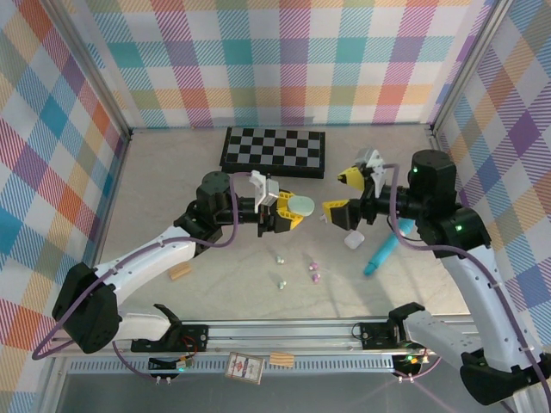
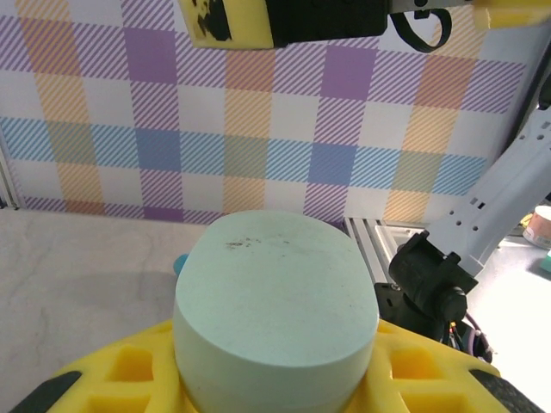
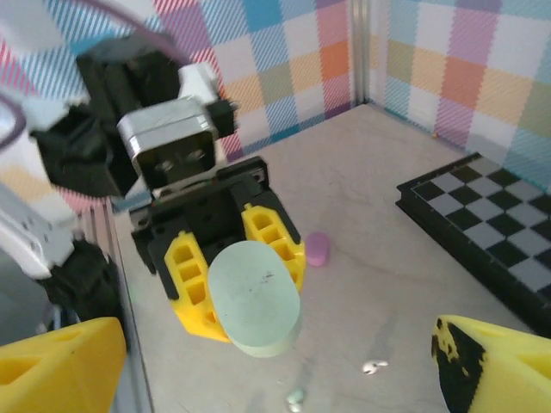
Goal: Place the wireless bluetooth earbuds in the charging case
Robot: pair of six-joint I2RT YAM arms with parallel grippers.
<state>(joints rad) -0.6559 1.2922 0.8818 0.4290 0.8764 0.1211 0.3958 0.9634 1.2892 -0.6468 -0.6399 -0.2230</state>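
Observation:
My left gripper is shut on a mint-green oval charging case, held above the table with its flat face toward the right arm. The case sits between the yellow fingers, and the case looks closed. My right gripper stands open just right of it, nothing between its fingers. Tiny earbuds lie on the table below: pale ones and pink-purple ones. A whitish bud and a pale green bud show under the case.
A white case and a teal stick lie under the right arm. A tan cork block lies at the left. A chessboard is at the back. A pink pebble-shaped case rests behind the left gripper.

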